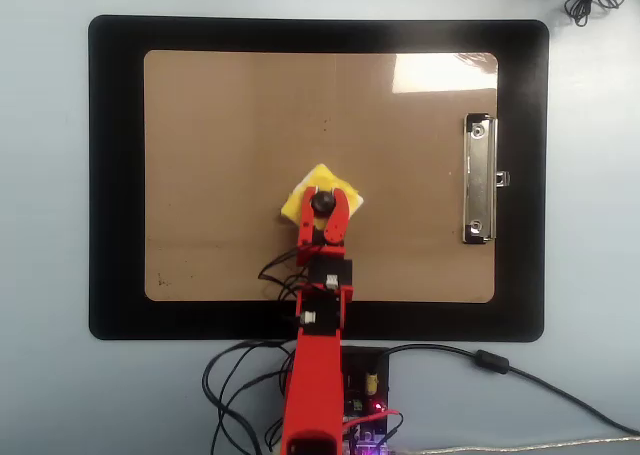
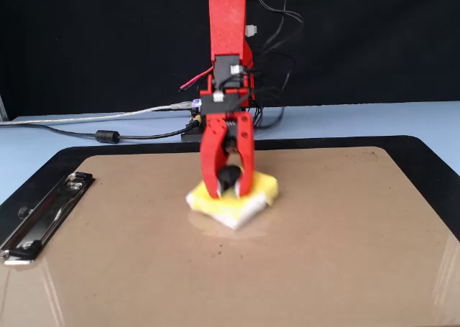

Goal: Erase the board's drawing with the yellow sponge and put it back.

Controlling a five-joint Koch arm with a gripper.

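The gripper (image 2: 228, 190) had its jaws clamped on the yellow sponge's (image 2: 251, 200) black knob (image 1: 321, 203), sponge sitting flat mid-board (image 1: 220, 155).

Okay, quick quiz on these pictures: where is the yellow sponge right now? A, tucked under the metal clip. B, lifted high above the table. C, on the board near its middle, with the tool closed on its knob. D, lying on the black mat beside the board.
C: the sponge rests on the board, the tool gripping its knob.
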